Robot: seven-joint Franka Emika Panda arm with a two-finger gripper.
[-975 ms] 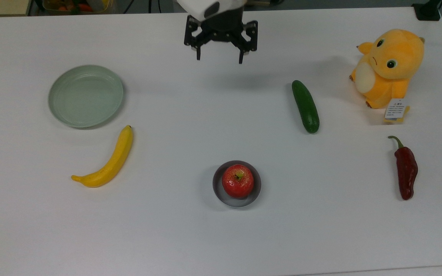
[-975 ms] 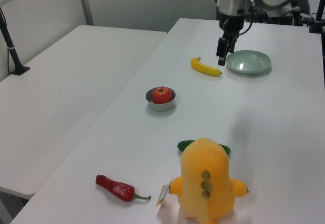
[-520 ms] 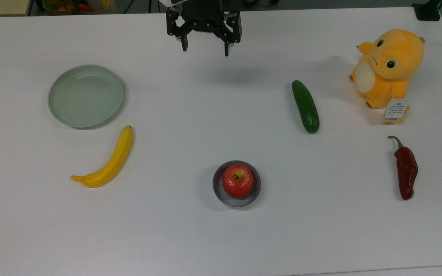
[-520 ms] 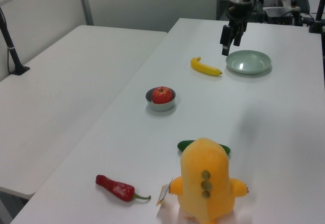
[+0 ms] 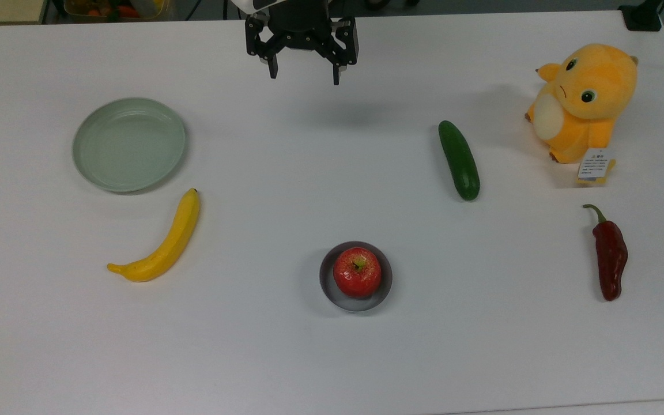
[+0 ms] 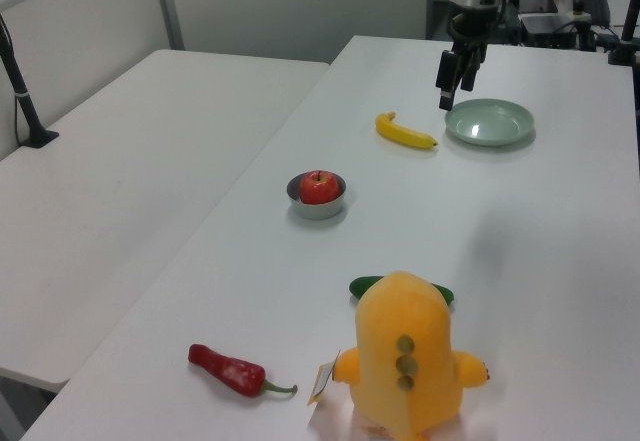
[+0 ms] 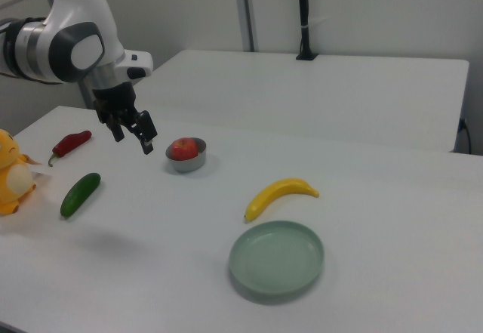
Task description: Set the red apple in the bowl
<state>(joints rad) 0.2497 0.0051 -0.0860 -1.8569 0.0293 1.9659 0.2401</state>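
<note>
Apple [image 5: 357, 271] sitting in bowl [image 5: 384, 287], stem up in the top view. Gripper [image 5: 304, 75] raised at the table's far edge, fingers apart, nothing held.

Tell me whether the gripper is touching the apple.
Apart. In the top view the open gripper hangs near the table's far edge, with bare white table between it and the apple, which sits in the bowl.

In the top view, the apple [image 5: 357, 271] sits in the bowl [image 5: 327, 280] at the table's [image 5: 332, 357] six o'clock. Banana [image 5: 161, 242] at eight, plate [image 5: 128, 143] at ten, cucumber [image 5: 459, 159] at two, toy [image 5: 584, 101] beyond it, pepper [image 5: 610, 256] at four.
</note>
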